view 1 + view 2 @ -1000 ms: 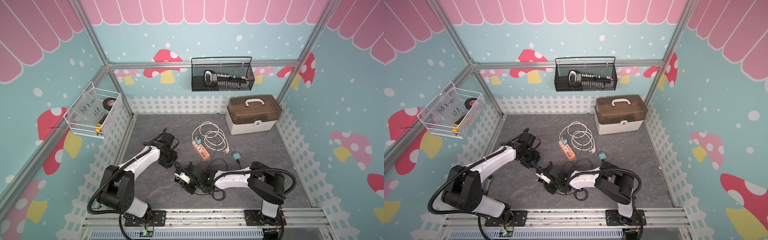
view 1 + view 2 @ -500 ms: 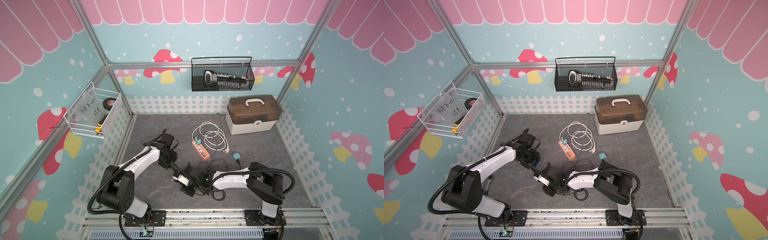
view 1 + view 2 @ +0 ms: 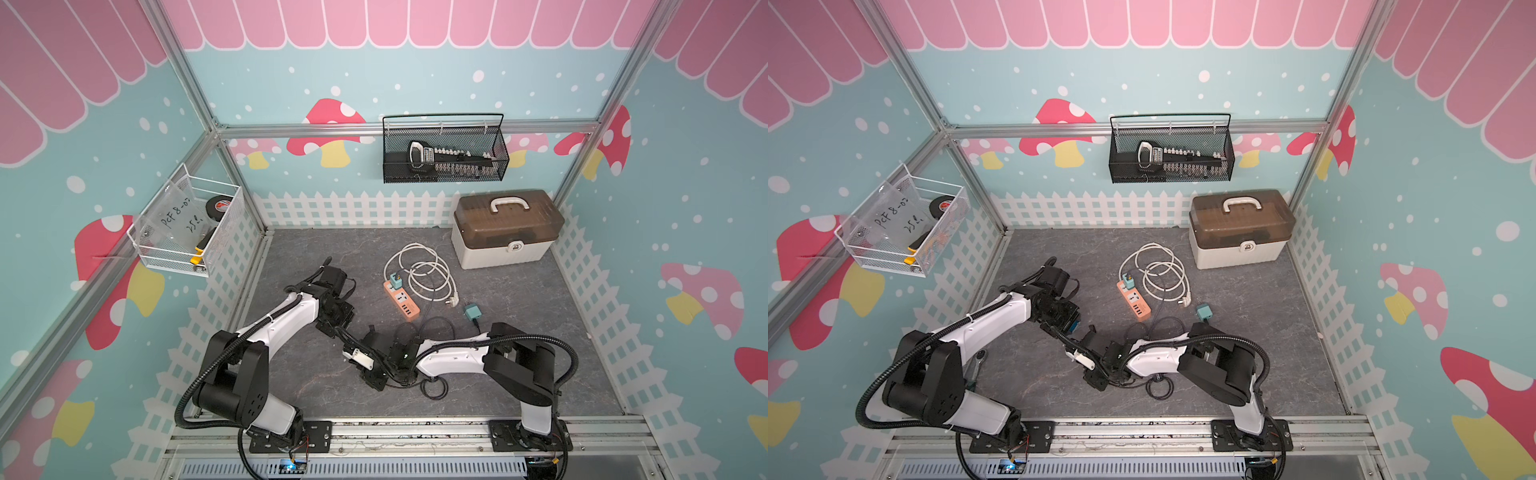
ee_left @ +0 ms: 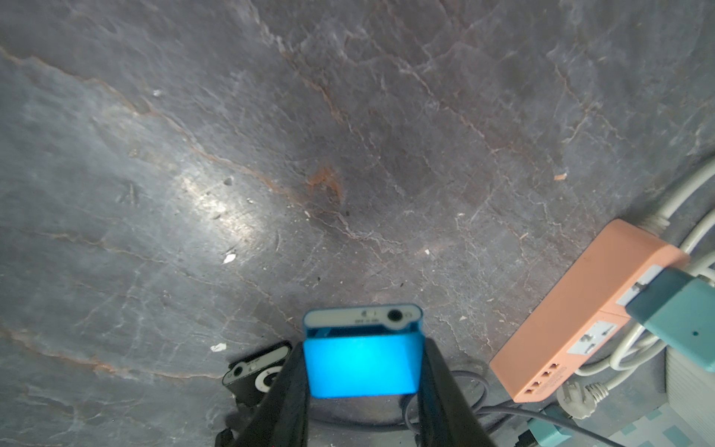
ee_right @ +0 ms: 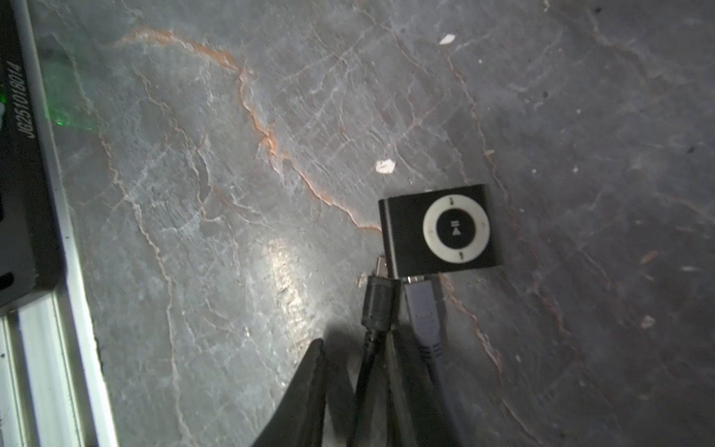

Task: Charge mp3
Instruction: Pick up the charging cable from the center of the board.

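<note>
The tabletop [image 3: 540, 299] is grey and stone-like, between pale blue walls [image 3: 374, 75] with pink mushrooms. An orange power strip [image 3: 401, 300] lies in the middle, with a white cable [image 3: 428, 272] coiled beside it and a lidded box [image 3: 505, 232] behind. My left fingers [image 4: 288, 383] pinch the blue mp3 player [image 4: 361, 363]. The black mp3 player [image 5: 441, 228] lies flat on the tabletop, and a grey plug [image 5: 423, 309] touches its edge. My right fingers [image 5: 309, 387] stand narrow around a black cable plug [image 5: 377, 302]. Whether they pinch it, I cannot tell.
</note>
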`<state>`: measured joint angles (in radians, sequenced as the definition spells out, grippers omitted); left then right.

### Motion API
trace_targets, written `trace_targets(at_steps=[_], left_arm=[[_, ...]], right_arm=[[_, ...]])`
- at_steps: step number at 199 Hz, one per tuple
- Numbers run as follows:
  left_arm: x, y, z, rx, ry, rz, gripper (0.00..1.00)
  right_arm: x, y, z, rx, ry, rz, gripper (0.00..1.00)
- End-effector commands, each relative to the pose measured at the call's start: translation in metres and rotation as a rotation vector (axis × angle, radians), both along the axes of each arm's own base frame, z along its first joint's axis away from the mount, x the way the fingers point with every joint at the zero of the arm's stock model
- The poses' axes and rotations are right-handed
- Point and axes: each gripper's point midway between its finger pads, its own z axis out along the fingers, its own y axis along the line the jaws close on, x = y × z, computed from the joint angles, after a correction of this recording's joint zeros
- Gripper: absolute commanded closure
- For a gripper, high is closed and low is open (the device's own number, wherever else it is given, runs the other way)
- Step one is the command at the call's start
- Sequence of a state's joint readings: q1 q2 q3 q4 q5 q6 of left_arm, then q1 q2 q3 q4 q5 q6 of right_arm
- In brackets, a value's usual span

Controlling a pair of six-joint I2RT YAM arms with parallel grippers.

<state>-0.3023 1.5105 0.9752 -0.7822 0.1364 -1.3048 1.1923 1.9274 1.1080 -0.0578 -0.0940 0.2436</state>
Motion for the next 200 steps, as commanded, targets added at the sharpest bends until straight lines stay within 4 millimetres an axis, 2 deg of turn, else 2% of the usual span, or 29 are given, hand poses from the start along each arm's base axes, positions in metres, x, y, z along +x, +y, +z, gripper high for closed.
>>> trace_targets(at_steps=[1, 47, 66, 102, 117, 140, 145, 150, 159, 195, 200], left_arm=[[0.000, 0.001, 0.000, -0.008, -0.007, -0.002, 1.00], [0.000, 0.000, -0.001, -0.016, -0.005, 0.001, 1.00], [0.001, 0.001, -0.001, -0.015, -0.005, 0.003, 1.00], [0.000, 0.001, -0.002, -0.020, -0.001, 0.003, 1.00], [0.001, 0.002, -0.001, -0.020, -0.002, 0.005, 1.00], [0.002, 0.004, 0.000, -0.023, -0.005, 0.010, 1.00], [0.002, 0.004, 0.000, -0.023, -0.005, 0.009, 1.00], [0.002, 0.004, 0.000, -0.024, -0.006, 0.011, 1.00], [0.002, 0.004, 0.000, -0.024, -0.007, 0.012, 1.00], [0.002, 0.004, 0.001, -0.026, -0.011, 0.014, 1.00], [0.002, 0.004, 0.001, -0.026, -0.009, 0.013, 1.00]], right_arm=[[-0.006, -0.014, -0.023, -0.091, 0.021, 0.010, 0.75], [-0.001, -0.016, -0.028, -0.119, 0.013, -0.017, 0.76], [-0.001, -0.016, -0.029, -0.125, 0.018, -0.020, 0.90], [-0.003, -0.014, -0.025, -0.113, 0.021, -0.009, 0.92], [-0.004, -0.014, -0.022, -0.102, 0.018, 0.000, 1.00], [-0.004, -0.012, -0.006, -0.039, -0.006, 0.007, 1.00], [-0.004, -0.014, -0.008, -0.034, -0.010, 0.005, 1.00], [-0.003, -0.012, 0.007, 0.005, -0.027, 0.006, 1.00], [-0.004, -0.012, 0.013, 0.024, -0.036, 0.016, 1.00], [-0.016, -0.011, 0.003, -0.022, 0.016, 0.088, 1.00], [-0.017, -0.010, 0.002, -0.026, 0.023, 0.093, 0.97]])
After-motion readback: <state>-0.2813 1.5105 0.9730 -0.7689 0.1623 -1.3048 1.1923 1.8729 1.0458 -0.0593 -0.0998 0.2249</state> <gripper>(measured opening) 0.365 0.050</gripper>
